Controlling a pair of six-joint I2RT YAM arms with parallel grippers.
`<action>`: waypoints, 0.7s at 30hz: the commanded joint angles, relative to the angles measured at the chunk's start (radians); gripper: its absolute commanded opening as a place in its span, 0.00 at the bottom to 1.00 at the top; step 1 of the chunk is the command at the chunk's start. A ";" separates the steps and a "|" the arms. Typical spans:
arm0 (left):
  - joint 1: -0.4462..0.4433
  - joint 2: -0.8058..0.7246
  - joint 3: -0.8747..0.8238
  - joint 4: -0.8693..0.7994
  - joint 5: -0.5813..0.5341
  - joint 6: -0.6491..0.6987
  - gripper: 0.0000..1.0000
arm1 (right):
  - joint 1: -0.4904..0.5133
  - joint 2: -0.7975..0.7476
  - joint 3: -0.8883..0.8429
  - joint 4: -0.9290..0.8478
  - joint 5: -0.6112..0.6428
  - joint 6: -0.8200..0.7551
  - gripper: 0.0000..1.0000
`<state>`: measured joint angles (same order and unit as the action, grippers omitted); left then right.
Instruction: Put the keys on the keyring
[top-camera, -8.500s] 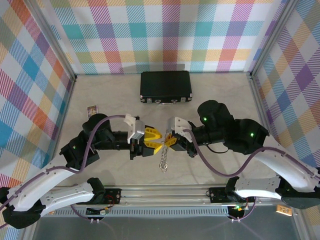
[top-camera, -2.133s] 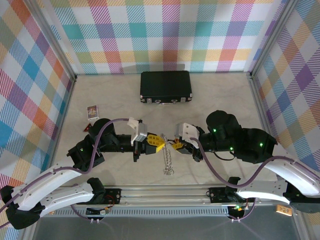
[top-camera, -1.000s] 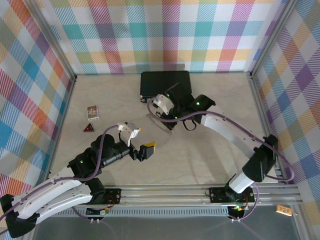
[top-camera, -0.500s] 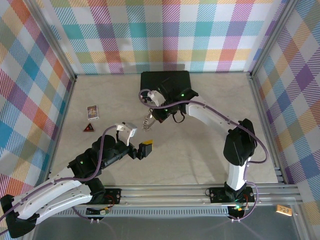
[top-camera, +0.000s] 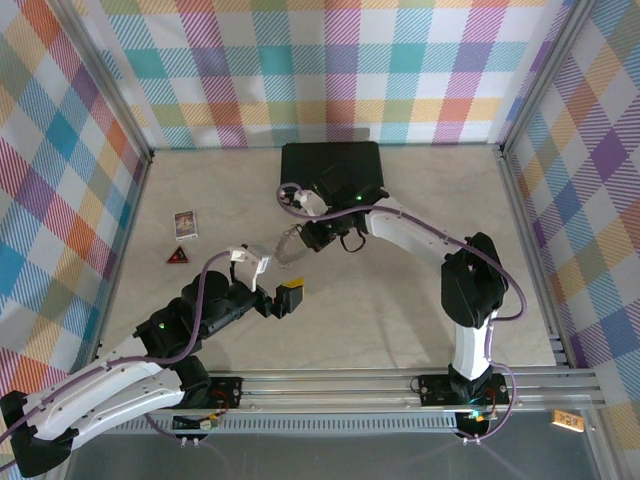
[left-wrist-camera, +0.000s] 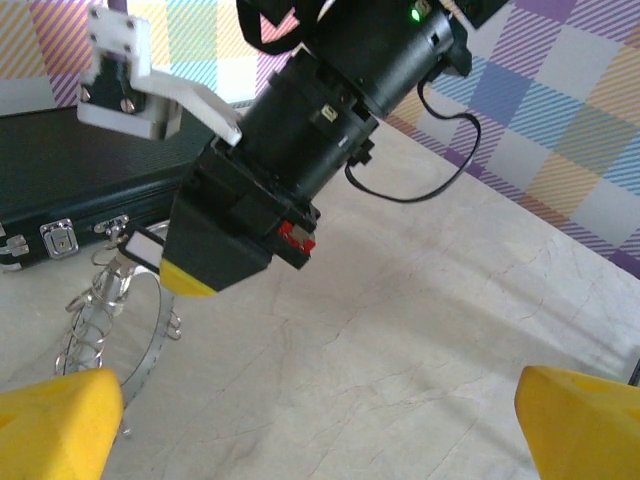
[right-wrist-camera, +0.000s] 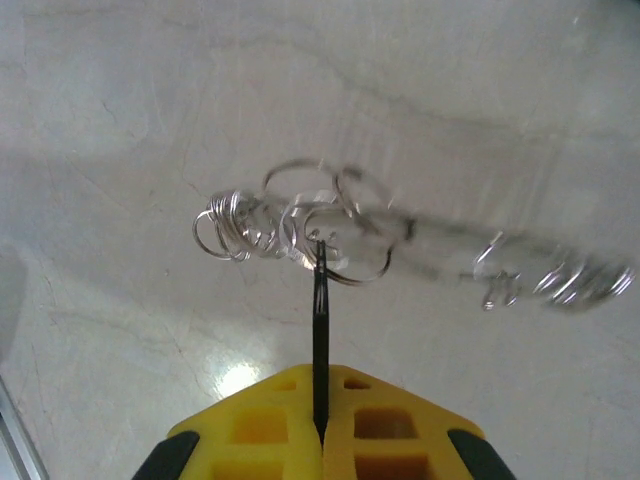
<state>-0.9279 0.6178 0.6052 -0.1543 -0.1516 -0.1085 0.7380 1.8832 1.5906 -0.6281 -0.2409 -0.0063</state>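
My right gripper (right-wrist-camera: 320, 400) is pinching the thin dark keyring (right-wrist-camera: 319, 300) edge-on just in front of the black case (top-camera: 330, 172), I reckon so the keys (right-wrist-camera: 300, 225) strung on it dangle within reach of my left gripper (left-wrist-camera: 320, 420), spread wide nearer me than the case; no legible writing anywhere

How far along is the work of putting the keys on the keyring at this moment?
Looks done: the keys seem to hang threaded on the thin dark keyring, though blur hides whether every key is on.
In hand: the right gripper is shut on the keyring, with the keys dangling from it. The left gripper is open and empty, apart from them.
Left: probably only laying the keys down and letting go.
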 joint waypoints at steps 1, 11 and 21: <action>-0.003 0.002 -0.011 0.047 -0.017 0.007 1.00 | -0.002 -0.068 -0.074 0.046 -0.047 0.031 0.00; -0.004 0.069 -0.001 0.102 -0.003 0.008 1.00 | -0.003 -0.220 -0.352 0.140 -0.064 0.100 0.00; -0.004 0.127 -0.004 0.158 0.006 -0.012 1.00 | -0.002 -0.294 -0.623 0.276 -0.125 0.210 0.00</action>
<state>-0.9279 0.7399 0.6044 -0.0452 -0.1482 -0.1097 0.7380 1.6310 1.0069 -0.4191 -0.3206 0.1551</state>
